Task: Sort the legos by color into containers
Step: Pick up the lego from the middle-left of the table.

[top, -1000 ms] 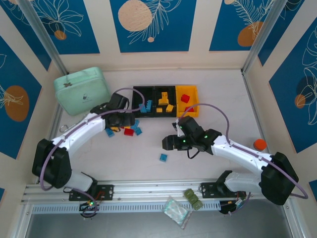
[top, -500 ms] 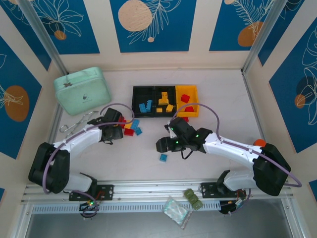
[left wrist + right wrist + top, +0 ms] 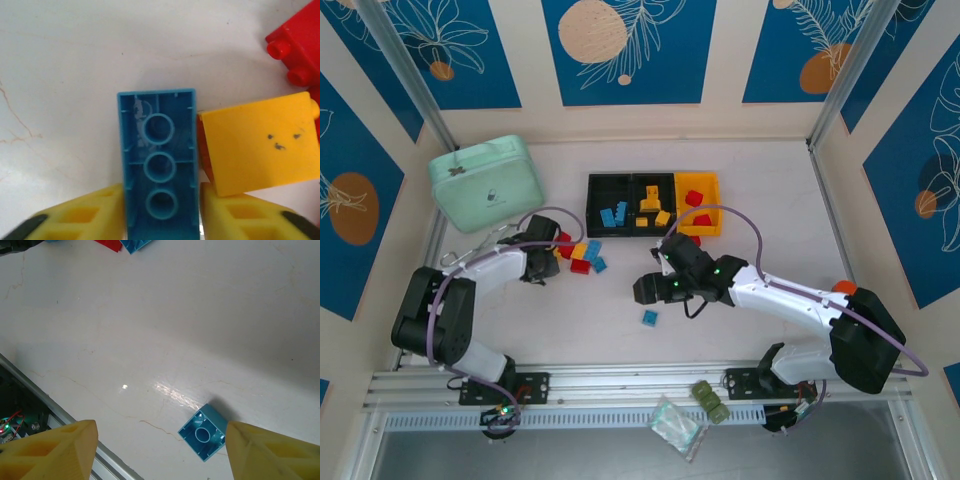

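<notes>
**Left clamped on a blue brick, right open above another**

From above, my left gripper [image 3: 548, 264] is low at the left edge of the loose bricks [image 3: 582, 256]. They are a small cluster of red, yellow and blue on the table [image 3: 570, 325], just in front of the bins [image 3: 610, 177]. The three bins stand in a row, with blue bricks in the left black one, yellow in the middle black one and red in the orange one. My right gripper [image 3: 642, 290] hangs near mid-table. A small blue brick [image 3: 649, 317] lies alone just on the near side of it, apart from it.

On my left wrist camera, a long blue brick [image 3: 159, 165] lies hollow side up, running straight out from between my fingers [image 3: 85, 220]. Both yellow fingers sit flush against its long sides, so this gripper is clamped on it. A yellow brick [image 3: 260, 145] touches its right side. A red brick [image 3: 295, 47] lies beyond that, at the upper right.

On my right wrist camera, my fingers [image 3: 55, 450] are spread wide and hold nothing. The small blue brick [image 3: 202, 432] rests hollow side up on the table between them, much nearer the right finger. I cannot tell whether the two touch.
</notes>
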Robot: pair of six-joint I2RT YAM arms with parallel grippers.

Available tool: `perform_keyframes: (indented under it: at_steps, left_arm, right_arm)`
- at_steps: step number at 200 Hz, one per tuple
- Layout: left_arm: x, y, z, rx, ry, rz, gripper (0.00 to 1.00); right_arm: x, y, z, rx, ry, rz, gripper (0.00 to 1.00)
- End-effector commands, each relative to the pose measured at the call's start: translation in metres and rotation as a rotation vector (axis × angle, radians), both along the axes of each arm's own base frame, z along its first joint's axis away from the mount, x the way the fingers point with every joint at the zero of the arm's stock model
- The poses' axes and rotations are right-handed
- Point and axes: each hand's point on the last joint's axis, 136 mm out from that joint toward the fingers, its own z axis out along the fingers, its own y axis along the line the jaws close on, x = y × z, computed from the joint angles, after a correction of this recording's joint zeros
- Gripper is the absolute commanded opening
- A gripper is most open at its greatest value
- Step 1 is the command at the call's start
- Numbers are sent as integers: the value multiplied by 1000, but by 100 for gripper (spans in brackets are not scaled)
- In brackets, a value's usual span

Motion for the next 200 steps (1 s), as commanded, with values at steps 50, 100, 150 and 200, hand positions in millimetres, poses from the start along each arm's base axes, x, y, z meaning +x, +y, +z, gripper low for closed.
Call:
perform_keyframes:
  at_steps: [50,100,150,200]
  left_arm:
    - [-18,-3,17,-58,0,-32,23]
    - [-35,-19,48,-148,-33,-96,23]
    - [-31,-50,80,-268,-91,-143,23]
    - [-7,-91,101,-297,-125,-230,23]
  right_arm:
    - [3,11,5,-4,-9,38,68]
    - [3,18,9,20,-20,60,68]
    - [5,21,13,35,-36,65,68]
    - [2,10,16,32,-51,39,68]
